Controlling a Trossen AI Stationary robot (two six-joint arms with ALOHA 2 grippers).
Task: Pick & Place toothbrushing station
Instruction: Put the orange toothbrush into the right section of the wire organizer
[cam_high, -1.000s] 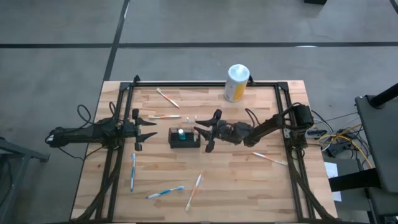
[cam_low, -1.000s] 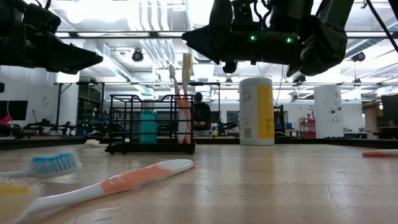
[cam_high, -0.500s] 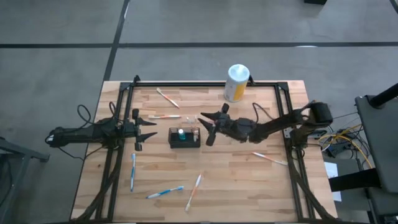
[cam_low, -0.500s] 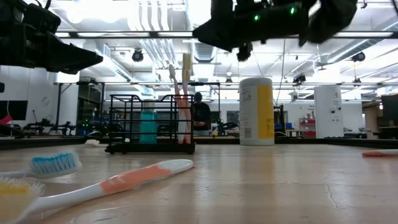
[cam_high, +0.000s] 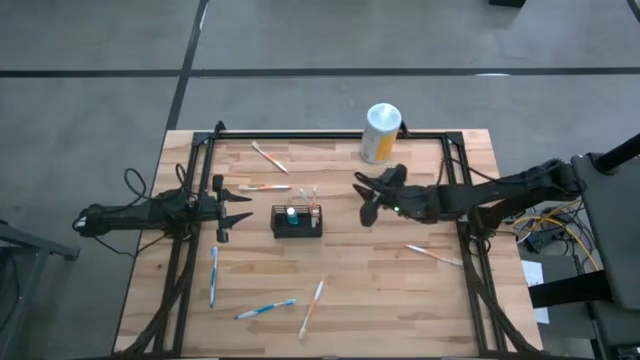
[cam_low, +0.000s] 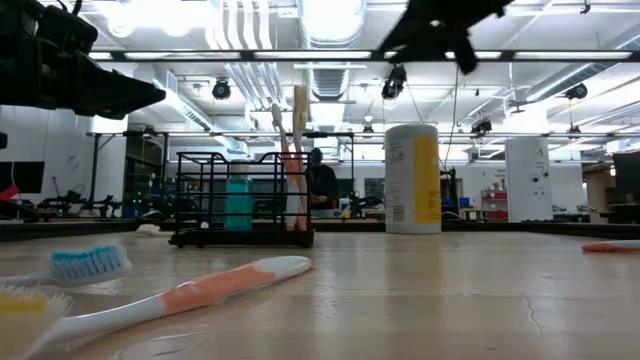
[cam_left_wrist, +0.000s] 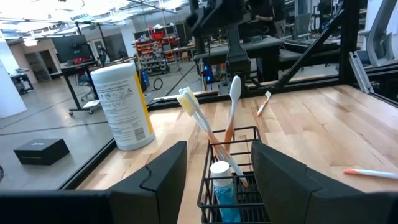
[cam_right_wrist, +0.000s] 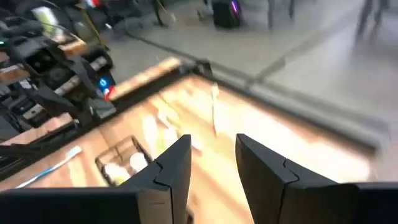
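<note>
- Found the left gripper (cam_high: 240, 205) waiting level above the table (cam_high: 390, 300), just left of the toothbrushing station (cam_high: 276, 224), fingers spread and nothing between them
- Noted the station itself at mid-table between the two arms, upright, with a white-capped teal bottle and two toothbrushes (cam_low: 295, 160) leaning inside and rising well above its low rim
- Placed the right gripper (cam_high: 362, 197) to the right of the station, clear of it and raised high off the table, fingers parted and empty
- Counted loose brushes lying flat around the table; took the orange-and-white toothbrush (cam_high: 433, 254) near the right edge as the likeliest next pick, though only as a guess
- Judged a good pick to need the fingers set across the handle rather than along it, lowered until nearly on the wood, closed near mid-handle
- Judged the drop to need a steep tilt and entry from above, clear of the standing brushes and of the canister (cam_high: 381, 132) at the far edge
</note>
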